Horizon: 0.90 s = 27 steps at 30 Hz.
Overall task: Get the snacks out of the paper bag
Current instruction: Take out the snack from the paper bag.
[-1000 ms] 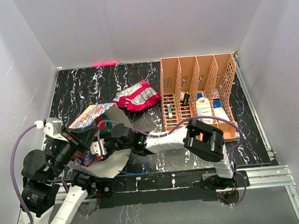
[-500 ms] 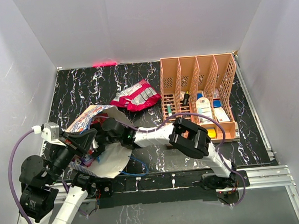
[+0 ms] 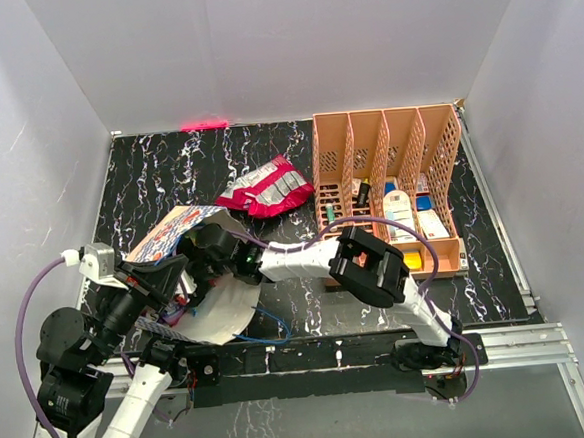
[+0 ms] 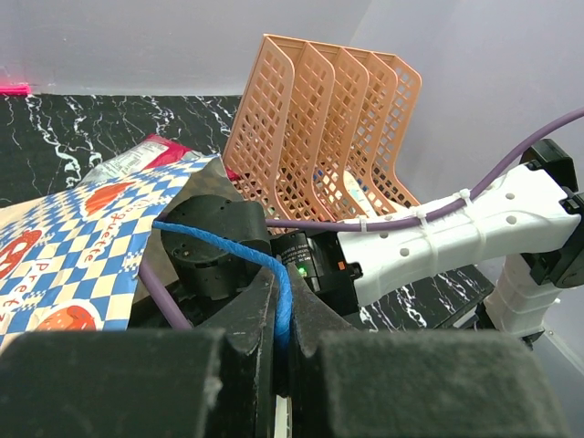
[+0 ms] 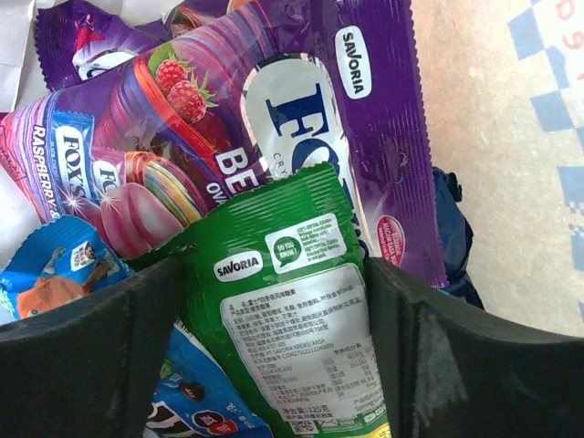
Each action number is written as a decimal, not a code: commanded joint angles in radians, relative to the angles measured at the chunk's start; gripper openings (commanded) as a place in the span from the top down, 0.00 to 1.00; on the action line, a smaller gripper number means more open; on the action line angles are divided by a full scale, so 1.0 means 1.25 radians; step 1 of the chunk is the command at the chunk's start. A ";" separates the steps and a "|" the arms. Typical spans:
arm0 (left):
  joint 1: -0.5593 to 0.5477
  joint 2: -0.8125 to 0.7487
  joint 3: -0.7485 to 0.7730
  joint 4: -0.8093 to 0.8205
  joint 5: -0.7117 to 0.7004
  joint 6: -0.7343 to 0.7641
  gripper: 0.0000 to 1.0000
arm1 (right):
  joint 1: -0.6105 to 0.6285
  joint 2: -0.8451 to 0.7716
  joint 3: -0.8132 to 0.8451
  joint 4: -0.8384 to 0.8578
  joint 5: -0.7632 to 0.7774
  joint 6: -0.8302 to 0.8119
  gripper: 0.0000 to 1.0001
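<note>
Right gripper (image 5: pixel 274 274) is closing inside the cream paper bag (image 5: pixel 493 137), flanking a glossy crinkled green snack packet (image 5: pixel 292 338); left gripper (image 4: pixel 283 315) is being pressed shut on the bag's thin blue cord handle (image 4: pixel 219 239).

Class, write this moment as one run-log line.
left gripper: shut on blue cord handle | right gripper: closing in paper bag, straddling green packet | red packet: out on table

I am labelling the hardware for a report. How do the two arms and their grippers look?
Both arms have white links and black joints: left arm, right arm. A purple cable runs along each. The fingers are black and blocky. A small green light glows near the right wrist.
</note>
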State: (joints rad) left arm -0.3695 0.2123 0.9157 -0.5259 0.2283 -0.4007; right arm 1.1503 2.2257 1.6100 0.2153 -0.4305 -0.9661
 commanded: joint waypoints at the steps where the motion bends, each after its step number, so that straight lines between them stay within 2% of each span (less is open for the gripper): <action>1: -0.002 -0.009 0.015 0.015 0.002 -0.001 1.00 | -0.014 -0.009 0.011 -0.081 -0.017 -0.061 0.28; 4: -0.002 -0.014 0.016 0.009 -0.022 -0.002 1.00 | -0.013 -0.033 -0.009 -0.079 0.004 -0.044 0.50; 6: -0.002 -0.015 0.018 0.002 -0.034 0.000 1.00 | -0.013 -0.049 -0.019 -0.081 0.018 -0.026 0.71; 7: -0.001 -0.015 0.018 -0.001 -0.041 0.000 1.00 | -0.013 -0.057 -0.028 -0.073 0.025 -0.011 0.77; 11: -0.002 -0.018 0.016 -0.003 -0.059 -0.001 1.00 | -0.012 -0.098 -0.077 -0.026 0.042 0.030 0.83; 14: -0.002 -0.020 0.011 -0.004 -0.072 -0.007 1.00 | -0.011 -0.127 -0.099 0.030 0.080 0.086 0.92; 21: -0.002 -0.021 0.010 -0.015 -0.120 -0.035 1.00 | -0.011 -0.212 -0.180 0.184 0.138 0.242 0.93; 27: -0.001 -0.021 0.006 -0.005 -0.135 -0.038 1.00 | -0.011 -0.284 -0.234 0.263 0.168 0.349 0.93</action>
State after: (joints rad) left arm -0.3695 0.1905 0.9161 -0.5583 0.0723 -0.4324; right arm 1.1427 1.9907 1.3388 0.3679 -0.2787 -0.6643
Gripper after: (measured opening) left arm 0.007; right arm 0.215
